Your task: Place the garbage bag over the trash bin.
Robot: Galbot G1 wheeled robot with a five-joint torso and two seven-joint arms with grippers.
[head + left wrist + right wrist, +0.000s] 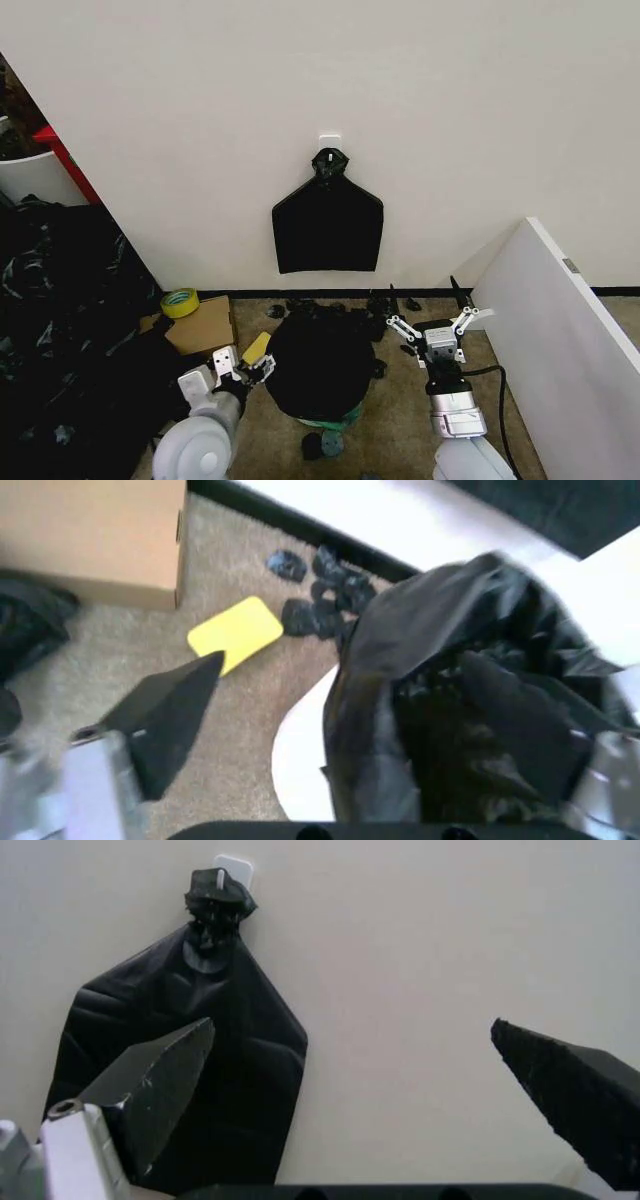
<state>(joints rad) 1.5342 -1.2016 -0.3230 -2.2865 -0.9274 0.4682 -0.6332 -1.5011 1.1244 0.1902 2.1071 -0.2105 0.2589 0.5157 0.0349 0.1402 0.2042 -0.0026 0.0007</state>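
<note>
The garbage bag (320, 365) is a glossy black wrinkled bag draped over the trash bin on the carpet in front of me. In the left wrist view the bag (450, 675) covers most of the bin, and a stretch of cream-white rim (300, 765) shows below its edge. My left gripper (252, 368) is at the bag's left side. Its fingers (165, 720) are spread wide, with the bag's edge and the rim between them. My right gripper (431, 318) hangs open just right of the bag, holding nothing. It faces the wall (352, 1027).
A flat black bell-shaped bundle (328, 225) hangs from a wall hook. On the left are a cardboard box (200, 325) with a yellow tape roll (180, 302), a yellow pad (235, 634) and a big black plastic mass (60, 320). A white board (560, 340) leans at right. Black scraps (340, 305) lie along the wall.
</note>
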